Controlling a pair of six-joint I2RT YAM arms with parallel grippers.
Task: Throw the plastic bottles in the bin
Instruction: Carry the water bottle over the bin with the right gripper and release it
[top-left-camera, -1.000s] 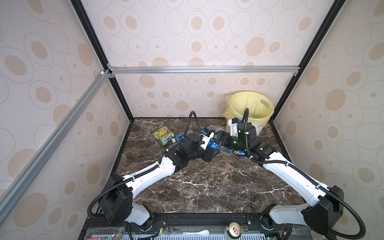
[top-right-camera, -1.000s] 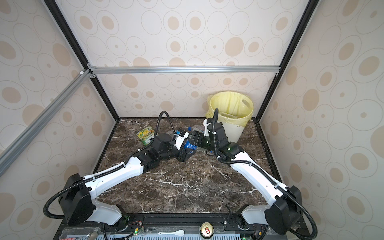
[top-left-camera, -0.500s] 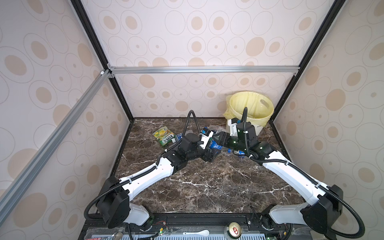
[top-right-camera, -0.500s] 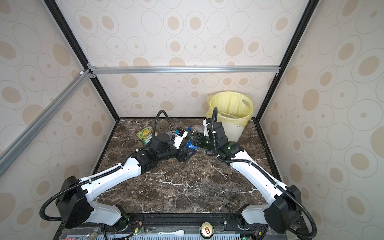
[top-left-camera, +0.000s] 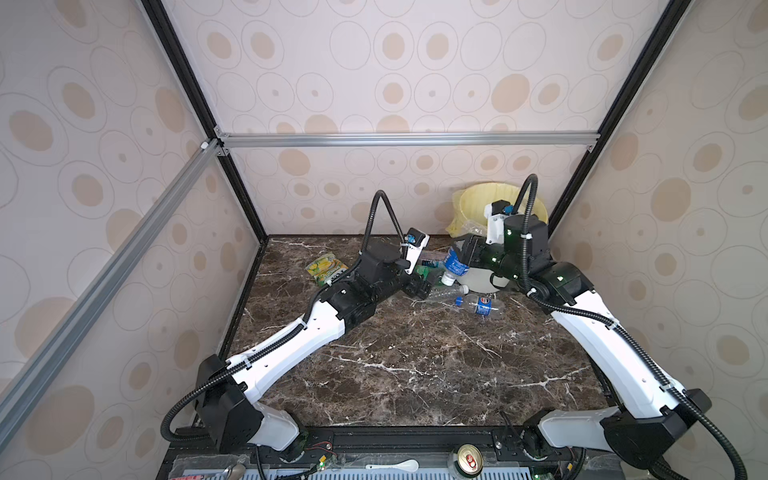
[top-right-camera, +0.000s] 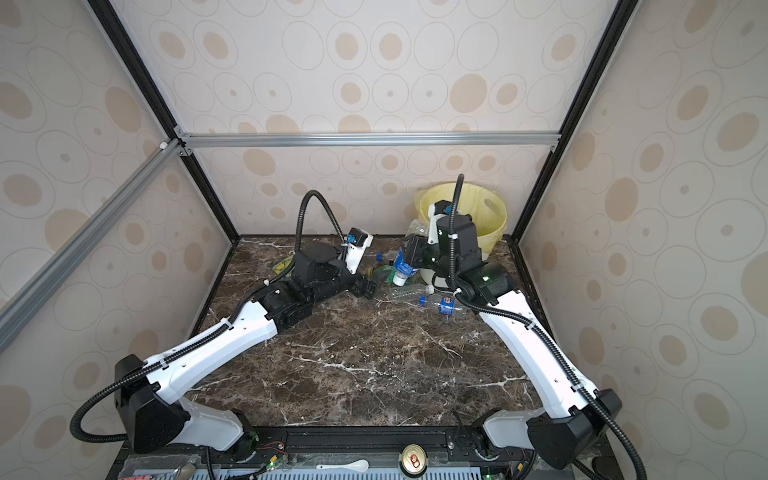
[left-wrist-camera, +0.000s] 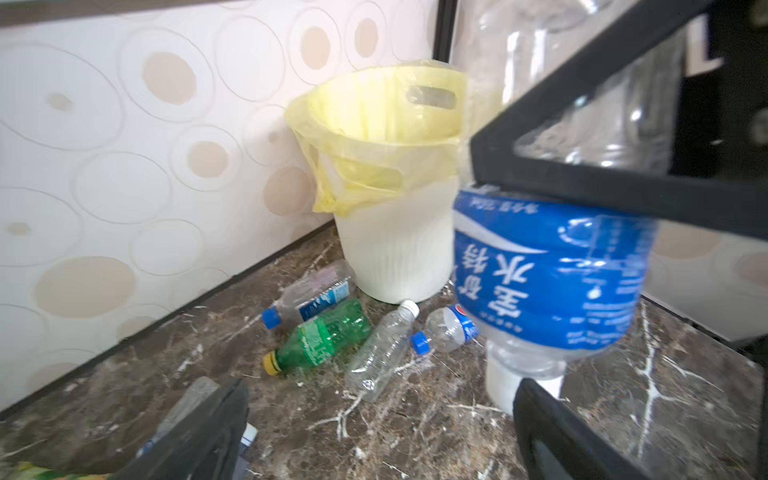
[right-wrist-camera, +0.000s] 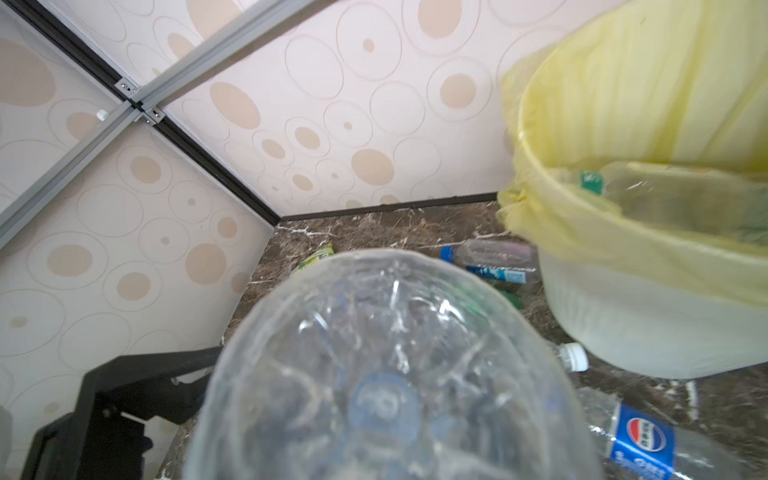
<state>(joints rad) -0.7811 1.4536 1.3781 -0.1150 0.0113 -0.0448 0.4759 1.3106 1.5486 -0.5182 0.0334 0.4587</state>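
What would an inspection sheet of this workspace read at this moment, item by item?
Surface: dark marble tabletop.
Job's things: blue-label bottle hangs cap down beside the bin; green bottle, clear bottle, Pepsi bottle, blue-capped bottle and one more bottle lie on the table; another bottle inside the bin.
Clutter: snack packet at back left; can and white spoon on the front ledge.
Grippers: left gripper jaws open, empty; right gripper jaws shut on the blue-label bottle.
Cables: a black hose arches over each wrist.
Surroundings: patterned walls, aluminium frame bar.

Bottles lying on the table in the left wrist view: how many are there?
5: a blue-capped one by the bin, a green one beside it, a clear white-capped one, and a Pepsi one partly behind the held bottle. Another lies partly behind the left claw.
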